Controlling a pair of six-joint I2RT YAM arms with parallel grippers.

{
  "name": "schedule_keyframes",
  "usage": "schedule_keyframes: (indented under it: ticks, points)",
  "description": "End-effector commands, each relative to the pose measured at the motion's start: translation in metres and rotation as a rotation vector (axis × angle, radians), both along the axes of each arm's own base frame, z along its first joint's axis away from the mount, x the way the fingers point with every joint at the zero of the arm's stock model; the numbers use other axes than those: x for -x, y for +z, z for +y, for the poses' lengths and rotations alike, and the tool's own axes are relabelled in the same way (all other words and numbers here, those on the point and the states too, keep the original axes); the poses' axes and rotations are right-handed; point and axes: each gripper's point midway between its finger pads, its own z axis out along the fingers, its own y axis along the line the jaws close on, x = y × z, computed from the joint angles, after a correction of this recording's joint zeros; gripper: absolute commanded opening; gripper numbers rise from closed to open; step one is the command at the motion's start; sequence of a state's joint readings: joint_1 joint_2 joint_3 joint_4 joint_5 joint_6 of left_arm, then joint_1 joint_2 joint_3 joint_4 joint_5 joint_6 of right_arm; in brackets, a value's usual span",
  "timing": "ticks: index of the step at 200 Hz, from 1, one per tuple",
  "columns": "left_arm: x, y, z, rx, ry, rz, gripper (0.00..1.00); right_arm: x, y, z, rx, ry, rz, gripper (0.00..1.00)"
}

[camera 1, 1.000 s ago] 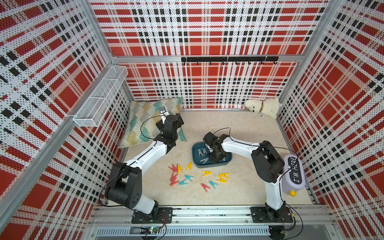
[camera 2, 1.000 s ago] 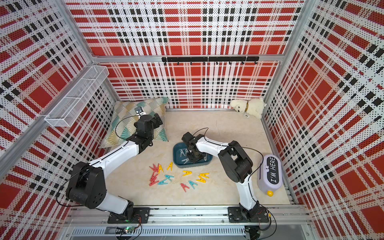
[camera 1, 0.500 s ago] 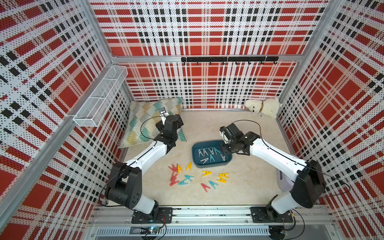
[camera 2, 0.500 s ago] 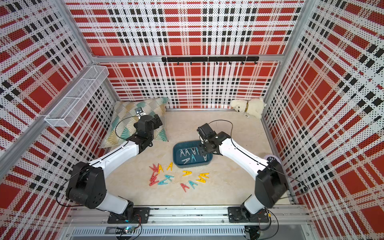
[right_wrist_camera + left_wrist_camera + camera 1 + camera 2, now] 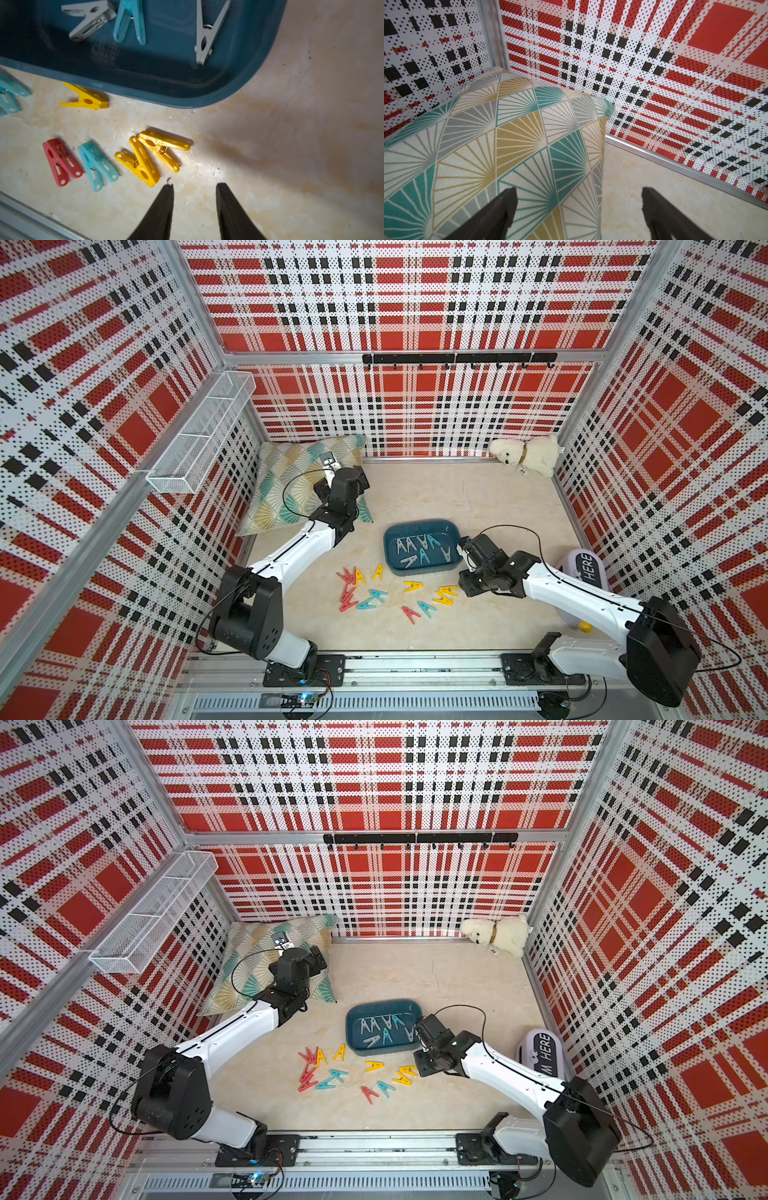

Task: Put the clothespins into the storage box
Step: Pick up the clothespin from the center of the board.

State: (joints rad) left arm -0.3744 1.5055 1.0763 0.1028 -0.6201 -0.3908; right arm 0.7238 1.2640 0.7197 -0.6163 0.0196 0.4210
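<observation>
Beige floor point(image 5: 478, 497) carries clothespins point(image 5: 413, 585) inside the storage box point(image 5: 424, 570) and loose just beside it. Right gripper point(image 5: 195, 185), narrowly parted and empty, hangs by two touching yellow pegs point(image 5: 153, 144); a pinch may snag both. Left gripper point(image 5: 578, 190) gapes wide, well away from the box

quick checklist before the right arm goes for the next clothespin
1. Right hand empty: ok, jaws apart with nothing between them.
2. Target free to pick singly: not ok, the two nearest yellow clothespins lie touching each other.
3. Room in the storage box: ok, a grey clothespin and others lie flat, with bare floor left.
4. Left hand out of the way: ok, open above the pillow, away from the loose pins.
5. Path from the right hand to the target: ok, only bare table between them.
</observation>
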Motion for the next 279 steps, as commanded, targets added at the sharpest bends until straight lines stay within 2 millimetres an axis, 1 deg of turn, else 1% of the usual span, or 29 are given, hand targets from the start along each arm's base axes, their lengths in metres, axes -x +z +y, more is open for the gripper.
schedule_keyframes:
  ticks: [1, 32, 46, 84, 107, 137, 170, 191, 209, 247, 279]
  points:
    - [0.003, 0.016, 0.0, -0.015, 0.011, -0.018, 0.99, -0.019, -0.004, 0.018, 0.001, 0.013, -0.099, 0.41]
    - [0.006, 0.013, 0.005, -0.053, 0.02, 0.007, 0.99, -0.021, -0.02, 0.028, 0.07, 0.079, -0.123, 0.4]
    - [0.008, 0.013, 0.006, -0.054, 0.023, 0.009, 0.99, -0.021, -0.024, 0.029, 0.092, 0.097, -0.128, 0.4]
    - [0.009, 0.018, 0.005, -0.046, 0.021, -0.003, 0.99, -0.019, -0.018, 0.027, 0.096, 0.119, -0.141, 0.39]
    - [0.009, 0.02, 0.004, -0.043, 0.02, -0.008, 0.99, -0.014, -0.023, 0.024, 0.105, 0.109, -0.111, 0.39]
    - [0.01, 0.022, 0.005, -0.044, 0.022, -0.01, 0.99, -0.008, -0.029, 0.014, 0.126, 0.06, -0.074, 0.39]
    - [0.008, 0.024, 0.003, -0.039, 0.015, -0.015, 0.99, -0.002, -0.023, 0.012, 0.073, 0.029, -0.084, 0.39]
    - [0.007, 0.024, 0.002, -0.036, 0.013, -0.016, 0.99, 0.001, -0.023, 0.008, 0.077, 0.021, -0.079, 0.4]
    - [0.008, 0.023, 0.001, -0.035, 0.011, -0.016, 0.99, 0.002, -0.026, 0.008, 0.081, 0.024, -0.07, 0.4]
    - [0.011, 0.024, 0.004, -0.039, 0.019, -0.018, 0.99, 0.0, -0.043, 0.005, 0.144, 0.029, -0.039, 0.39]
    - [0.014, 0.026, 0.007, -0.037, 0.025, -0.024, 0.99, -0.001, -0.043, 0.008, 0.142, 0.04, -0.038, 0.39]
